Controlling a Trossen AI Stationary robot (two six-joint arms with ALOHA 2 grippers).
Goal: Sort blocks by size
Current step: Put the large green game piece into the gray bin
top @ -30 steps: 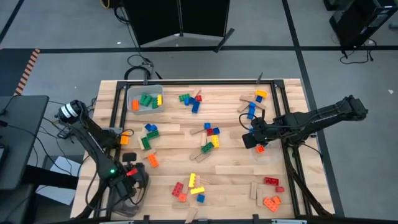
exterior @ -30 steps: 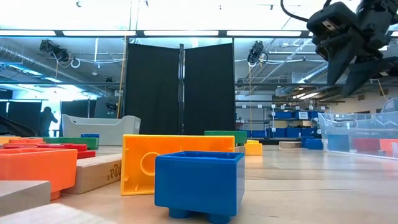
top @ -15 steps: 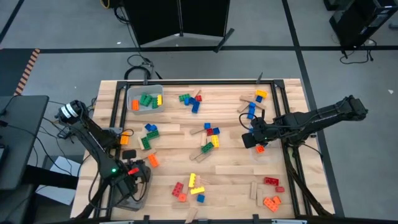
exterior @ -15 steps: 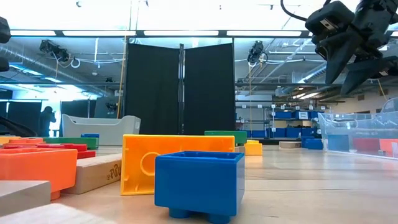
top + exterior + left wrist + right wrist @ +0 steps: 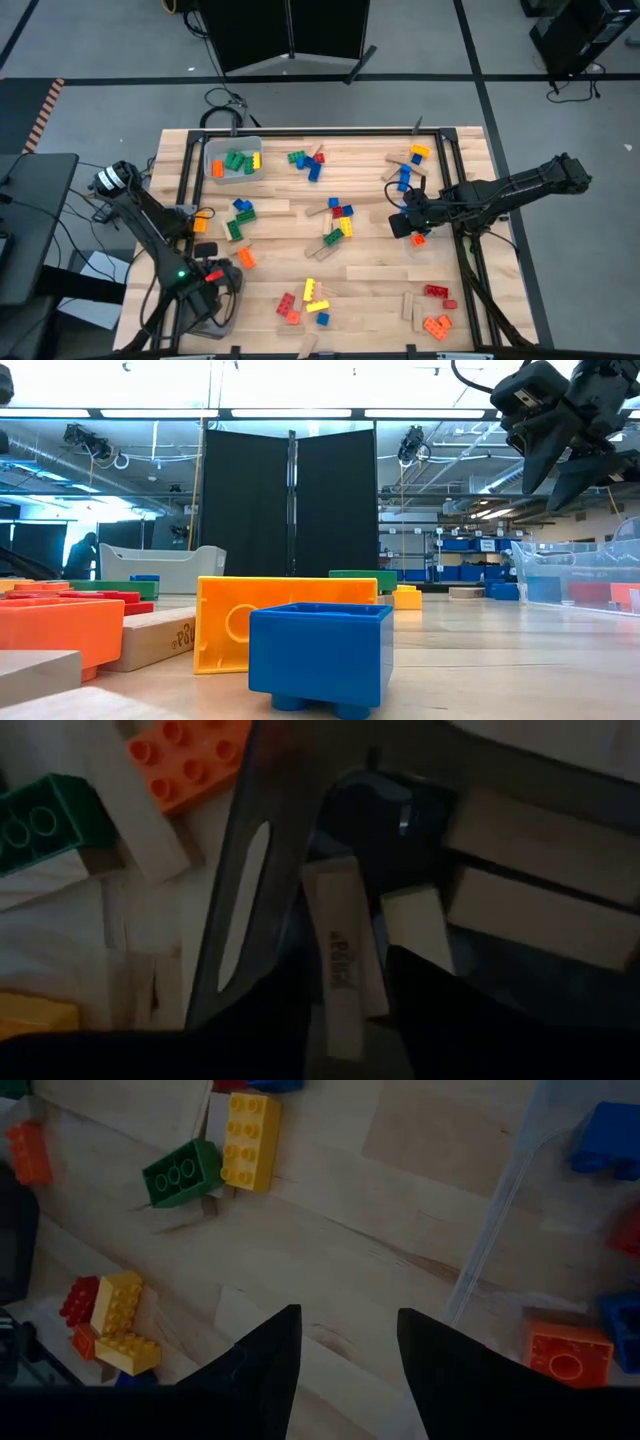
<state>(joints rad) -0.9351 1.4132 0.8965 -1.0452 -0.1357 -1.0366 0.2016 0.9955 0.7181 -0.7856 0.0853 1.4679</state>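
Note:
Studded blocks in red, blue, green, yellow and orange (image 5: 338, 212) and tan wooden pieces (image 5: 375, 272) lie scattered on the wooden table (image 5: 370, 300). My left gripper (image 5: 350, 1040) stands open at the near left corner (image 5: 212, 283), pointing down over a dark grey bin (image 5: 250, 900). A lettered wooden piece (image 5: 335, 960) lies flat in the bin below the fingers, beside other wooden pieces (image 5: 540, 845). My right gripper (image 5: 350, 1370) hangs open with nothing between its fingers, right of the table's middle (image 5: 408, 226), high above the table in the low view (image 5: 560, 465).
A pale bin (image 5: 232, 160) with green, orange and yellow blocks stands at the far left. A clear bin (image 5: 500, 1220) holding blue and orange blocks sits beside my right gripper. An orange brick (image 5: 190, 750) and a green one (image 5: 40, 820) lie just outside the grey bin.

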